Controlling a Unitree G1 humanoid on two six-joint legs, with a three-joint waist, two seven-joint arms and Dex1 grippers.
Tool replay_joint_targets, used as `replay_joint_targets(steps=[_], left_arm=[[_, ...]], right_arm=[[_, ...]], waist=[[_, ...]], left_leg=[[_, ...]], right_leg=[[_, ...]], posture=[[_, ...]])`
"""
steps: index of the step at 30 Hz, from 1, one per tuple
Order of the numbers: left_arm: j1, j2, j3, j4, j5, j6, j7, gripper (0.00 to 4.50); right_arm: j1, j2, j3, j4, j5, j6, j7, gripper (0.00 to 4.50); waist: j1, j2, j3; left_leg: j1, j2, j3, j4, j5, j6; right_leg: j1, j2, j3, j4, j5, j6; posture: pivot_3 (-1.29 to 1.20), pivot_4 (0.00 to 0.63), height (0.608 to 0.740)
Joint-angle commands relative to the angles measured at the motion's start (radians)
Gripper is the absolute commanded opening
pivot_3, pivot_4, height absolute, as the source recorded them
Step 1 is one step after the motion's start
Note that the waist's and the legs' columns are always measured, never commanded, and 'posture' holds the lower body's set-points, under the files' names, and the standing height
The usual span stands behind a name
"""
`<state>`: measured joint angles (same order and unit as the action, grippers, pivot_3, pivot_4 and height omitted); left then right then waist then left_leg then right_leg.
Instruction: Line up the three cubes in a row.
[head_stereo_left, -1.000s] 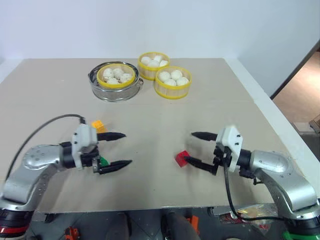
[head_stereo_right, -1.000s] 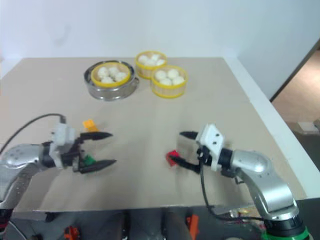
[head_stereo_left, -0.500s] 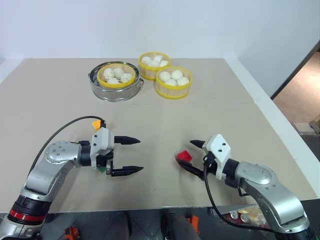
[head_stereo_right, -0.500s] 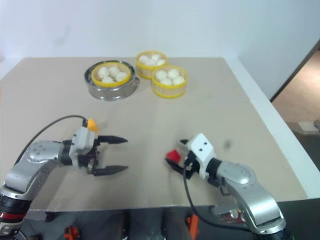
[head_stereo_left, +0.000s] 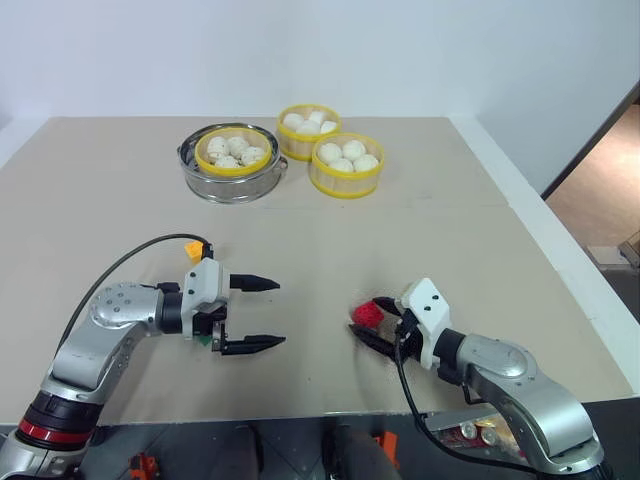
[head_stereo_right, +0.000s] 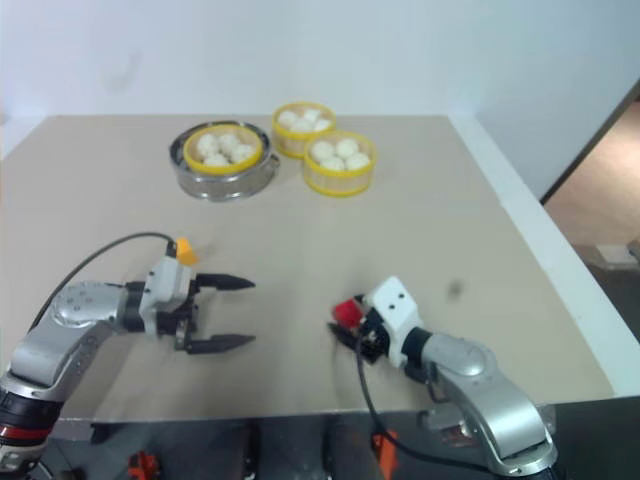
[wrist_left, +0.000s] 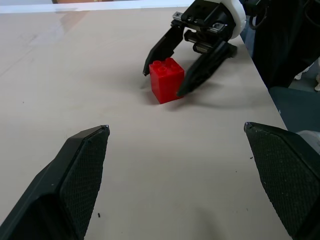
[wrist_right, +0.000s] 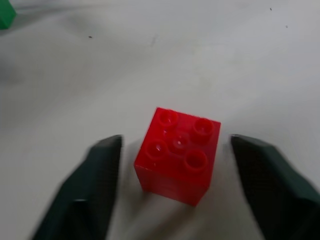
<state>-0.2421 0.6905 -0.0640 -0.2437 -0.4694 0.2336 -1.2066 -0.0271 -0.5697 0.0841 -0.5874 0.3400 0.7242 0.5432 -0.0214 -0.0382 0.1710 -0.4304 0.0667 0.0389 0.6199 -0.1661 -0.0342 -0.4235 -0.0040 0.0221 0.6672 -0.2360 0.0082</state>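
Nearest to me, my right gripper (head_stereo_left: 376, 322) lies low over the table (head_stereo_left: 420, 230), its two black fingers set either side of the red cube (head_stereo_left: 367, 313). In the right wrist view the cube (wrist_right: 178, 155) stands studs-up between the fingers (wrist_right: 102, 175), with table surface showing on both flanks, so the fingers bracket the cube but do not yet press it; the pincer is partly closed around it, not pinching. The left wrist view shows the same: the red cube (wrist_left: 167, 79) rests flat on the table, the right gripper's fingertips just beside its two sides.

To my left, at about the same depth, my left gripper (head_stereo_left: 264, 314) points across toward the right one, its fingers spread wide and holding nothing. The green cube (head_stereo_left: 206, 339) peeps out from beneath that hand, mostly hidden by it; a corner of it also shows at the edge of the right wrist view (wrist_right: 6, 13). The orange-yellow cube (head_stereo_left: 194, 249) sits just behind the left wrist, by the cable (head_stereo_left: 120, 270).

The red cube is well apart from the other two, so the three do not form a row.

At the far side stand a metal steamer pot (head_stereo_left: 232, 182) holding one yellow basket of buns (head_stereo_left: 231, 152), and two more bun baskets (head_stereo_left: 345, 165) touching each other beside it.
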Motion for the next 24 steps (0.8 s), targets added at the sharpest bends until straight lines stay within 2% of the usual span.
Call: replay_joint_targets(steps=[1,3,9,12,17,20,24], left_arm=[[0.002,0.003,0.001,0.004,0.016,-0.031,-0.006,4.5],[0.002,0.0,0.0,0.005,0.018,-0.034,-0.006,4.5],[0.008,-0.008,-0.003,0.006,0.024,-0.039,-0.001,4.5],[0.009,-0.014,0.008,0.008,0.017,-0.029,0.011,4.5],[-0.009,-0.014,0.028,0.026,0.003,-0.008,0.027,4.5],[-0.012,-0.009,0.039,0.035,0.0,0.012,0.043,4.5],[-0.013,-0.012,0.051,0.041,0.005,0.015,0.066,4.5]], right_arm=[[-0.015,0.006,-0.003,-0.016,0.006,0.005,-0.005,1.91],[-0.017,0.004,0.004,-0.018,0.003,0.01,-0.003,1.29],[-0.035,-0.009,0.004,-0.003,-0.004,0.004,0.014,1.23],[-0.097,-0.027,-0.001,0.038,0.012,-0.017,0.072,1.23],[-0.336,-0.094,0.057,0.252,0.001,-0.138,0.303,1.23],[-0.508,-0.105,0.134,0.484,-0.036,-0.268,0.495,1.23],[-0.637,-0.087,0.217,0.773,-0.109,-0.474,0.692,1.23]], waist=[[0.0,0.0,0.0],[0.0,0.0,0.0],[0.0,0.0,0.0],[0.0,0.0,0.0],[-0.002,0.0,0.0],[-0.003,0.0,0.001],[0.001,0.0,0.001]], left_leg=[[0.0,0.0,0.0,0.0,0.0,0.0],[0.0,0.0,0.0,0.0,0.0,0.0],[0.0,0.0,0.0,0.0,0.0,0.0],[0.0,0.0,0.0,0.0,0.0,0.0],[0.001,0.0,0.0,0.002,0.0,0.001],[0.001,0.0,0.0,0.002,0.001,0.002],[0.0,0.0,-0.001,0.001,0.001,0.002]], right_leg=[[0.0,0.0,0.0,0.0,0.0,0.0],[0.0,0.0,0.0,0.0,0.0,0.0],[0.0,0.0,0.0,0.0,0.0,0.0],[0.0,0.0,0.0,0.0,0.0,0.0],[0.0,0.001,0.0,0.0,0.002,0.0],[0.0,0.001,0.0,0.0,0.003,-0.001],[0.0,0.002,0.0,0.0,0.002,0.0]], posture=[[0.0,0.15,0.74],[0.0,0.15,0.74],[0.0,0.15,0.74],[0.0,0.15,0.74],[0.0,0.15,0.74],[0.0,0.15,0.74],[0.0,0.15,0.74]])
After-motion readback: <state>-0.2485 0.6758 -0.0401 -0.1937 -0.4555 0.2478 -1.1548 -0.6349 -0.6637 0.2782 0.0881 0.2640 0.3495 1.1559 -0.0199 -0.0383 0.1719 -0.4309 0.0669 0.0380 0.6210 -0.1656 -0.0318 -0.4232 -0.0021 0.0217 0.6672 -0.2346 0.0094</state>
